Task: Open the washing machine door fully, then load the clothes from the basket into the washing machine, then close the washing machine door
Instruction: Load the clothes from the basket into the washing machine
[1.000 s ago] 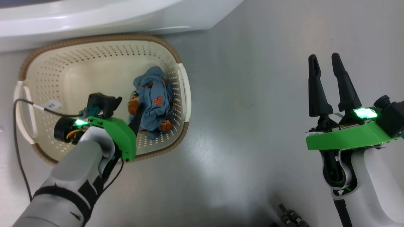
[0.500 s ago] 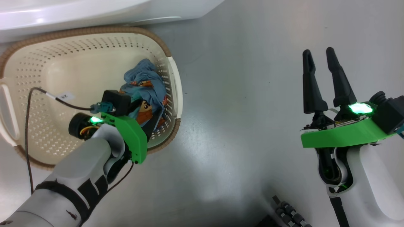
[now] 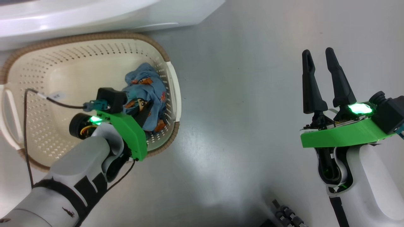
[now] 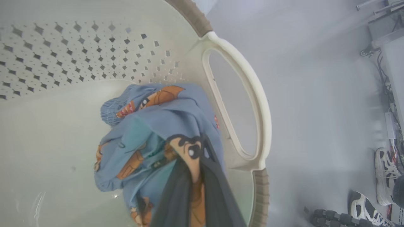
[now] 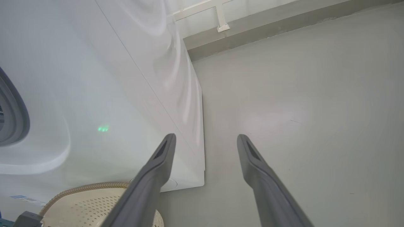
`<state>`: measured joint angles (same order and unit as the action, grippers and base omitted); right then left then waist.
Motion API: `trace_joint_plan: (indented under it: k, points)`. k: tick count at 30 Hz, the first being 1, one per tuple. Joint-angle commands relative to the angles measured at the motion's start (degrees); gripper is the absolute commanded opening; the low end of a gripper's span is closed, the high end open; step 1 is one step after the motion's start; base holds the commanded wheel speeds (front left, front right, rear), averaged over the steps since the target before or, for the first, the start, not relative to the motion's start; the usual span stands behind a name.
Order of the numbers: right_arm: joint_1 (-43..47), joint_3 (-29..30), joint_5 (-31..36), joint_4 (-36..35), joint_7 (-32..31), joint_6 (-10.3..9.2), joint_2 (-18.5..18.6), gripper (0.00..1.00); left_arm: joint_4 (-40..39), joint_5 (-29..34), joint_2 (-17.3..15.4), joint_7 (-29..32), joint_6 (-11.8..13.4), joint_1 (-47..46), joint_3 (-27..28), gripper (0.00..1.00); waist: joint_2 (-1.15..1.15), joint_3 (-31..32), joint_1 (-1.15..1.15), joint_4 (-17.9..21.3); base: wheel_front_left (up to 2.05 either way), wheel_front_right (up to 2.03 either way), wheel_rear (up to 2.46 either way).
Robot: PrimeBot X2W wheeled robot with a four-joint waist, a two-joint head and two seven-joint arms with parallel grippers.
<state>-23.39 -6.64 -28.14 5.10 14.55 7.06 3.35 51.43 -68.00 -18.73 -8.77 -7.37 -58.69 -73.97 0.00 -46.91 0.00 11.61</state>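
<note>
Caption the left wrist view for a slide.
Left end effector shut on the clothes inside the basket.

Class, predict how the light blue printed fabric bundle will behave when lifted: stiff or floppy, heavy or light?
Probably floppy: the light blue fabric bundle lies crumpled in folds. Likely light: it is small against the cream perforated basket.

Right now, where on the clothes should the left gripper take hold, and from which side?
The raised fold atop the clothes, from above. The bundle lies crumpled against the basket wall by its handle, so a sideways approach is probably boxed in, while the peak offers loose fabric to pinch. The left gripper is shut on that fold.
</note>
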Motion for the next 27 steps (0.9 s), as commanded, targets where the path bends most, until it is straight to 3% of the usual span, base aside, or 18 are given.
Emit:
trace_joint_plan:
  k: [1, 15, 27]
  points:
    - [1.26, -0.54, 0.85, -0.99, 0.45, 0.43, -0.31, 1.0, -0.88, -1.45, -0.58, -1.72, -0.12, 1.12, 0.72, 0.0, 0.0, 1.68, 0.0, -0.76, 0.0, 0.0, 0.0]
    - [4.69, -0.06, 0.32, 1.32, 0.45, 0.43, 1.11, 1.0, -3.16, -7.02, 0.14, -6.18, -0.12, 7.88, 2.45, 0.0, 0.0, 13.33, 0.0, -4.72, 0.0, 0.0, 0.0]
    - [11.15, 0.11, -0.72, 3.56, 0.45, 0.43, 3.01, 1.0, -9.51, 1.93, 1.11, -6.22, -0.12, 19.65, 20.2, 0.0, 0.0, 25.17, 0.0, -8.44, 0.0, 0.0, 0.0]
